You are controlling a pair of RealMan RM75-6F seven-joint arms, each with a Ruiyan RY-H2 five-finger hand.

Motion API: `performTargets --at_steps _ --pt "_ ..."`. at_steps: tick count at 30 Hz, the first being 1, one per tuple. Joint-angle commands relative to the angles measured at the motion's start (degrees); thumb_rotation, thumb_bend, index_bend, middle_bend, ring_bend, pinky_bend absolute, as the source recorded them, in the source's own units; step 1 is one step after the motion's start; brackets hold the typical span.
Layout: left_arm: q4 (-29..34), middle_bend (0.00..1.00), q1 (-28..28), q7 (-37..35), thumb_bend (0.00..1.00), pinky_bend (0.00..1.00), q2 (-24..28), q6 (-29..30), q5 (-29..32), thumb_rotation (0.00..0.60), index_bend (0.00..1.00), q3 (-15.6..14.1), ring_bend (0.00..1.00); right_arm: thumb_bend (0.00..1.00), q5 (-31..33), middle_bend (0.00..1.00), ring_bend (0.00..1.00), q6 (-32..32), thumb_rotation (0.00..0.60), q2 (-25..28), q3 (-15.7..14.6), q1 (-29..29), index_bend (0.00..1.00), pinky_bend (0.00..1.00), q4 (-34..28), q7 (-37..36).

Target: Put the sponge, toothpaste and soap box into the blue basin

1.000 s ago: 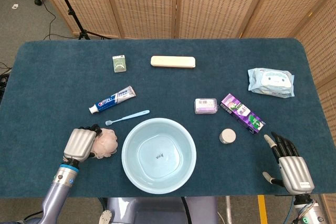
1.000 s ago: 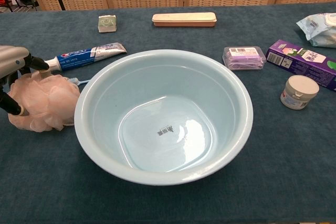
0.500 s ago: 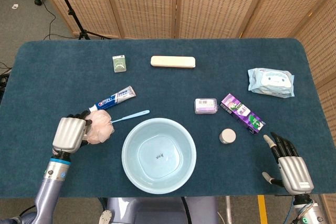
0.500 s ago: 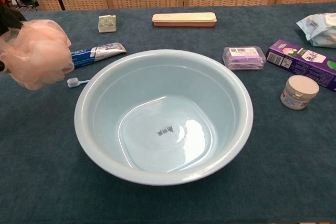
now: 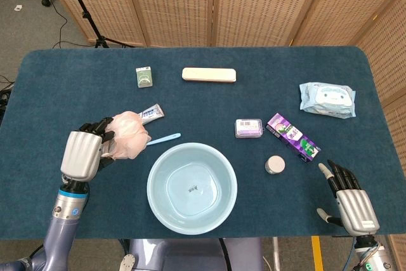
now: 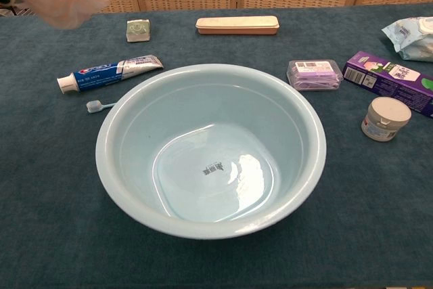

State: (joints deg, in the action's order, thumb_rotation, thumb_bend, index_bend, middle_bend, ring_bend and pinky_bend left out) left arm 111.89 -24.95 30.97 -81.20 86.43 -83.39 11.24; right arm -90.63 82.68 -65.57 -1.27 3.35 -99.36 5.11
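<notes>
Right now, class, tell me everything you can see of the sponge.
The sponge is a pale pink, ruffled mesh puff, soft and roughly round. The left hand grips it from its left side and holds it in the air, clear of the table. It hangs left of the blue basin, not over it. From the head view it hides part of the toothpaste; the chest view shows only its lower part, at the top left corner.

Blue-carpeted table [image 5: 76, 87] under basin [image 5: 191, 188], toothpaste [image 6: 108, 73]
</notes>
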Motion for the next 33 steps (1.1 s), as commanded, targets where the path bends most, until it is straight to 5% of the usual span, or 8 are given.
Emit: performTargets --at_steps 1,8,25,28,33 --pt "-0.8 0.44 -0.6 -2.6 0.4 0.54 -3.5 1.1 -3.9 0.6 0.83 -0.7 0.54 0.21 0.0 0.0 0.0 0.0 0.6 0.1 0.0 0.0 0.0 0.07 0.0 -0.2" --pt "-0.2 0.44 -2.5 3.1 0.4 0.54 -9.9 -3.8 -3.5 0.6 0.83 -3.4 0.54 0.21 0.1 0.0 0.0 0.6 0.6 0.5 0.2 -0.2 0.0 0.07 0.1 -1.3" --pt "-2.8 0.4 -4.3 8.1 0.35 0.54 -16.1 -9.3 -0.1 0.6 0.82 -4.4 0.53 0.21 0.4 0.0 0.0 0.9 0.6 1.3 0.6 -0.2 0.0 0.07 0.5 -3.7" --pt "-2.1 0.28 -4.4 8.4 0.33 0.54 -15.5 -10.7 1.2 0.6 0.7 -4.8 0.45 0.21 0.3 0.0 0.0 1.1 0.6 1.2 0.7 -0.3 0.0 0.07 0.6 -3.9" --pt "-0.4 0.05 -4.7 9.0 0.28 0.39 -14.1 -12.7 3.3 0.6 0.42 -5.2 0.2 0.21 0.2 0.0 0.0 1.2 0.6 1.1 0.7 -0.3 0.0 0.07 0.7 -3.9"
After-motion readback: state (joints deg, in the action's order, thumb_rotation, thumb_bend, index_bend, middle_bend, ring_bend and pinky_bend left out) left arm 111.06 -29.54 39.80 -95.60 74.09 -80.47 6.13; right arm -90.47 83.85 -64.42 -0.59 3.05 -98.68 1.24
